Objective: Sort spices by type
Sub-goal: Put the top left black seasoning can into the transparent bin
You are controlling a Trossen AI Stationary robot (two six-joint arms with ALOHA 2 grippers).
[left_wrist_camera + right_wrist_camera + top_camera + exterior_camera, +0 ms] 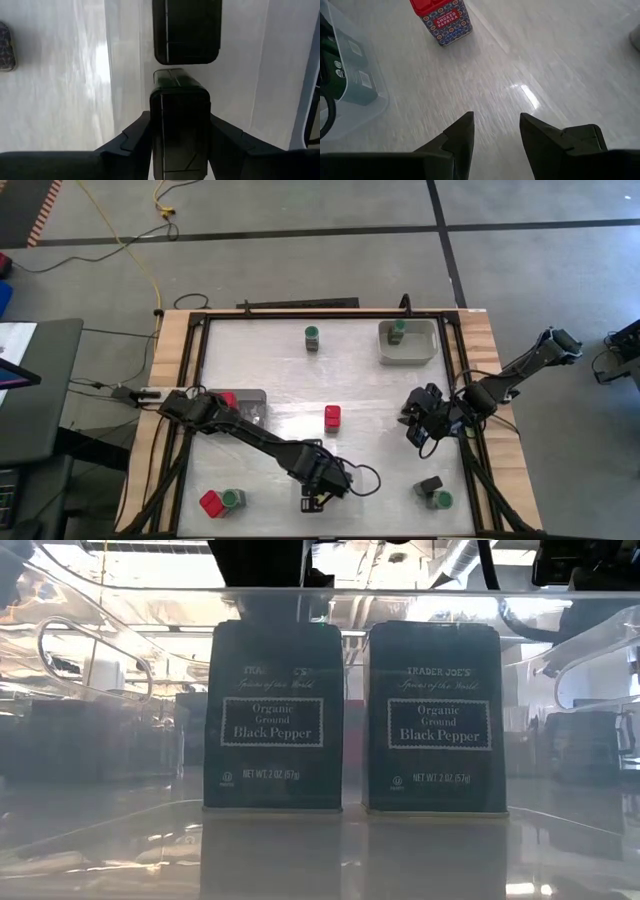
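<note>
1. Left gripper [180, 145] at the near edge of the surface [370, 395], its fingers [131, 142] flanking a black pepper tin [179, 125] and barely off its sides; a second pepper tin [186, 30] stands just beyond.
2. Right gripper [496, 131] hovers at the right side, fingers partly apart, holding nothing.
3. A red paprika tin [441, 17] stands mid-surface.

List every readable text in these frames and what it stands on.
"TRADER JOE'S", "Organic Ground Black Pepper", "NET WT. 2 OZ (57g)": right black tin.
"Organic Ground Black Pepper", "NET WT. 2 OZ (57g)": left black tin; its brand line is partly lost to glare.
"SMOKED PAPRIKA": red tin.
The script line on both black tins is too blurred to read.
</note>
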